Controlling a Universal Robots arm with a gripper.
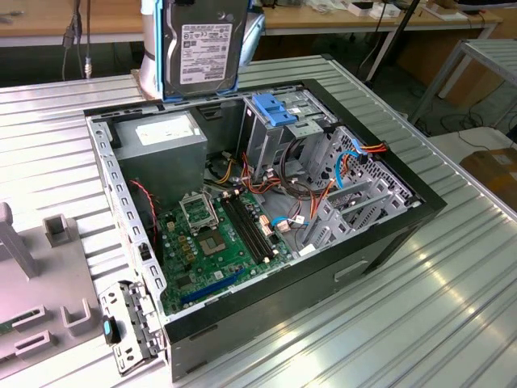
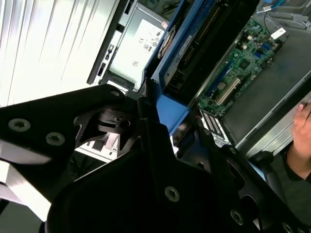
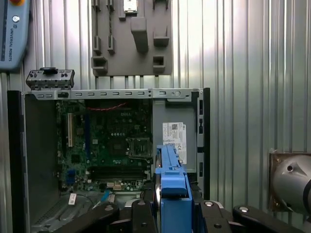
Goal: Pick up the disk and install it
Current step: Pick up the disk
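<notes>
While the gripper [image 3: 174, 216] is clamped on the disk [image 1: 198, 44], held upright above the open computer case [image 1: 380, 242] by the power supply [image 1: 166, 137], I'd square its rails to the drive cage [image 1: 266, 141] and lower slowly, clear of the cables [image 1: 319, 194].

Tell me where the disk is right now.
In the exterior view the disk stands upright in the air above the power supply, on that view's left of the blue bracket.
</notes>
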